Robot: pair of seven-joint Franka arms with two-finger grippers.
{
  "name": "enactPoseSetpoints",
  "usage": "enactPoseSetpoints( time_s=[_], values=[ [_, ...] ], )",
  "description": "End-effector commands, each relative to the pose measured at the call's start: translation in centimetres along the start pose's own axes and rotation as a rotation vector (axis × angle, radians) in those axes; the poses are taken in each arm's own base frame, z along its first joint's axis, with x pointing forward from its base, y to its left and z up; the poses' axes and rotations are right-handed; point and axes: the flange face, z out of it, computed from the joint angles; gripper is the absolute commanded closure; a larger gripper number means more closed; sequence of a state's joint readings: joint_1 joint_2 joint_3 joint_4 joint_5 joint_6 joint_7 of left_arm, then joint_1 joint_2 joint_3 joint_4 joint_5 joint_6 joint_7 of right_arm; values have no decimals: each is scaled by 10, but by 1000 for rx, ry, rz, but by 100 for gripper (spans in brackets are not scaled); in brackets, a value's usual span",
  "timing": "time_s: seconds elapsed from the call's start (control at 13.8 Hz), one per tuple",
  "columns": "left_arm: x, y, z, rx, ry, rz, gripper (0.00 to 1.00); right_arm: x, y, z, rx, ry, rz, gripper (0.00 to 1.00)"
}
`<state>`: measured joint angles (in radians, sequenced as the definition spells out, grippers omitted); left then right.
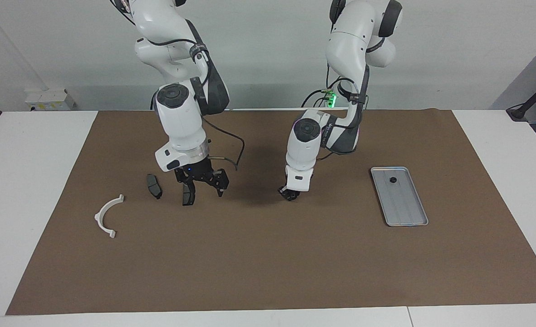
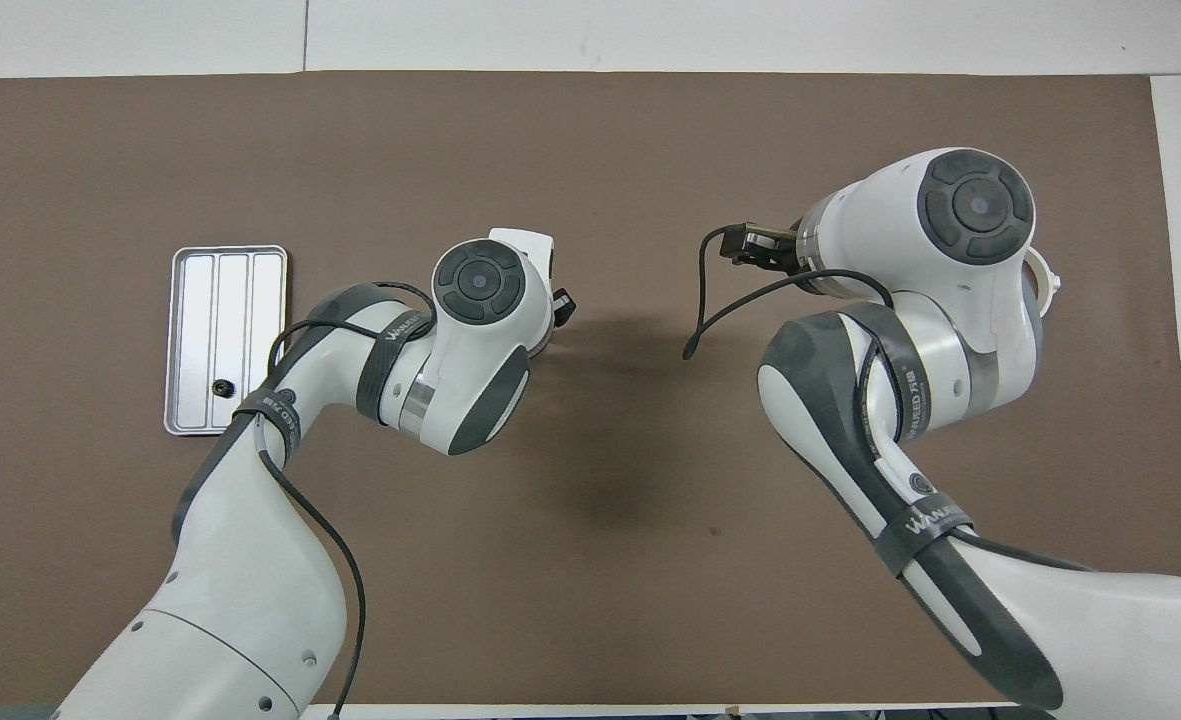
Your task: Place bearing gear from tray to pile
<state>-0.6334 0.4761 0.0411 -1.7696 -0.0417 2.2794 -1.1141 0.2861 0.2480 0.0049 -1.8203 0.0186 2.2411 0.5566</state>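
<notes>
Parts lying spread along a brown paper mat (image 1: 268, 254)

The ribbed silver metal tray (image 1: 406, 209) is sitting toward the left arm's end, a small dark round gear (image 1: 392, 180) lying toward its end nearest the robots. Toward the right arm's end, two dark grey brake pads (image 1: 154, 186) are lying side by side, with the white half-ring plastic bracket (image 1: 105, 218) lying farther from the robots.

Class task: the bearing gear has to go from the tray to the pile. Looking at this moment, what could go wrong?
1. The right gripper hangs open right over a brake pad and could knock it.
2. The bearing gear is small and dark, lying near the tray rim, so the left gripper might mis-grasp it.
</notes>
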Motion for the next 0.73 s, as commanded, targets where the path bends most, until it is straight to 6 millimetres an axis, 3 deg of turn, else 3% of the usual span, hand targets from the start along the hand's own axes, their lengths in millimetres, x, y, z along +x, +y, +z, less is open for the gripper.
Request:
enactPoseSetpoints(
  time_s=[0.0,0.15,0.29,0.44,0.65],
  values=[
    [1,-2,-13,50,22,34,0,-5,-13,0,5,-21,-16,0],
    [10,-17,-44,73,48,69,0,-2,-18,-12,6,-25,-19,0],
    [50,-74,-78,70,41,167,0,-3,-29,-24,12,-44,19,0],
    [90,-145,-99,67,29,279,0,-19,-56,-25,16,-50,46,0],
    [138,-209,-100,80,5,383,0,-54,-108,-29,18,-69,91,0]
  ],
)
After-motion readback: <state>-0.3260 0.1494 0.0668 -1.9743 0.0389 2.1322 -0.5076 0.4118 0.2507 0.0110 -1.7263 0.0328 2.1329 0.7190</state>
